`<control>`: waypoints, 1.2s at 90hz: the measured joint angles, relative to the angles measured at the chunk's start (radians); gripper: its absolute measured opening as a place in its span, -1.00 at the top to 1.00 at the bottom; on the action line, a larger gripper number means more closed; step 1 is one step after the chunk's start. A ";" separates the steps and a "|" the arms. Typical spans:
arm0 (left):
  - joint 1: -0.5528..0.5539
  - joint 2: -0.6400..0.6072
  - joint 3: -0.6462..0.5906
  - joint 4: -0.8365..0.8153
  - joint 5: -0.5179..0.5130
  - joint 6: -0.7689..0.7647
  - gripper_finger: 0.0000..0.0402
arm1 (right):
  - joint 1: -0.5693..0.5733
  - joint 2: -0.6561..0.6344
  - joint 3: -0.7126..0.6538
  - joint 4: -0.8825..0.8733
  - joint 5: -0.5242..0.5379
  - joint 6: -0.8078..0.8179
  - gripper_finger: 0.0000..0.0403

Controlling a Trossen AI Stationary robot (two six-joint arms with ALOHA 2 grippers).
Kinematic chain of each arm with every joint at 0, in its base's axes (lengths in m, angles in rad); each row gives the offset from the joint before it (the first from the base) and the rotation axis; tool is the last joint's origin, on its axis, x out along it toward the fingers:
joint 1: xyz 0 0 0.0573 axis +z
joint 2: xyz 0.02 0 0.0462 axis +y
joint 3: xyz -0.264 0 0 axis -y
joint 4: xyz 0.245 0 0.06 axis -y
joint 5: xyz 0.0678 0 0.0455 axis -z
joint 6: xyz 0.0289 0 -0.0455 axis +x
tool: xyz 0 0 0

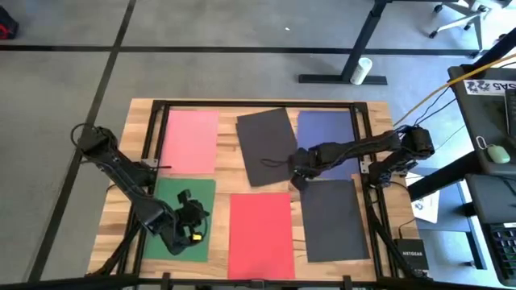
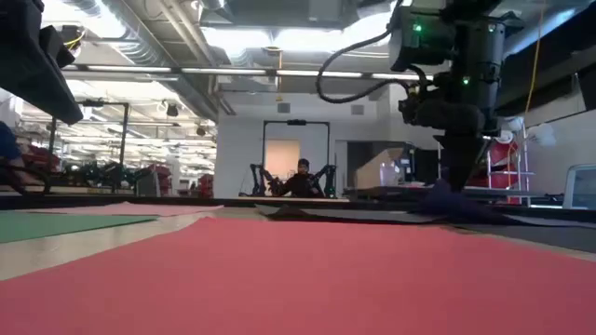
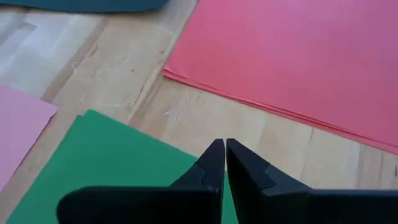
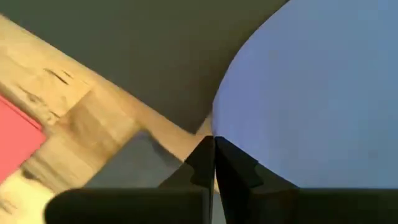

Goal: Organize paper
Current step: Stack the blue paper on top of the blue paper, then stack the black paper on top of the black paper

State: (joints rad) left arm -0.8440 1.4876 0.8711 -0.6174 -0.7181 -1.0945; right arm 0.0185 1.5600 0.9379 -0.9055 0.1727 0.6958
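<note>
1. High view, left to right: the left gripper (image 1: pixel 192 228) hangs over the near part of the thin matte green sheet (image 1: pixel 179 197) at the table's front left. The pale pink sheet (image 1: pixel 191 141) lies behind it and the red sheet (image 1: pixel 260 234) just to its right.
2. Left wrist view: the left fingers (image 3: pixel 214 163) are pressed together with nothing between them, tips over the green sheet's edge (image 3: pixel 99 158). Leave this arm waiting.
3. Centre: the tilted black sheet (image 1: pixel 266 145) sits askew at the back of the wooden table (image 1: pixel 222 181), its right edge overlapping the navy blue sheet (image 1: pixel 329 129).
4. The right gripper (image 1: pixel 298 173) is down where the black sheet's near corner meets the navy sheet, just behind the dark grey sheet (image 1: pixel 334 221) at front right.
5. Right wrist view: the right fingers (image 4: pixel 202 163) are closed tight at the navy sheet's curled edge (image 4: pixel 311 93). The curl suggests the paper is pinched, but you cannot confirm it; the low view shows only a dark lifted fold beneath the gripper.
6. Step in hand, as judged: shifting the navy sheet. Drag it low and slowly, away from the black sheet, so the thin paper neither creases nor carries its neighbour along.
7. Watch the overlap: if the black sheet moves, stop and regrip.
</note>
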 joint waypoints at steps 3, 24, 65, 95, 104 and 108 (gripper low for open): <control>-0.001 0.000 0.000 0.000 0.000 0.000 1.00 | 0.000 0.000 0.000 -0.018 0.005 -0.002 1.00; -0.001 0.000 0.000 0.000 0.000 -0.002 1.00 | 0.000 0.000 0.000 -0.080 0.023 -0.002 1.00; -0.001 0.000 0.000 0.000 0.000 -0.006 1.00 | -0.002 0.000 0.000 -0.080 0.072 0.030 1.00; -0.001 0.000 0.000 0.000 0.000 -0.005 1.00 | -0.006 -0.001 -0.072 -0.058 0.028 0.037 1.00; -0.001 0.000 0.000 0.000 0.000 -0.004 1.00 | -0.006 -0.001 -0.101 -0.046 0.028 0.067 0.99; -0.001 0.000 0.000 0.000 0.000 -0.005 1.00 | -0.006 -0.001 -0.108 -0.038 0.026 0.074 0.97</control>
State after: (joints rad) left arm -0.8448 1.4876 0.8711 -0.6174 -0.7177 -1.0993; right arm 0.0124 1.5589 0.8297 -0.9439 0.1986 0.7697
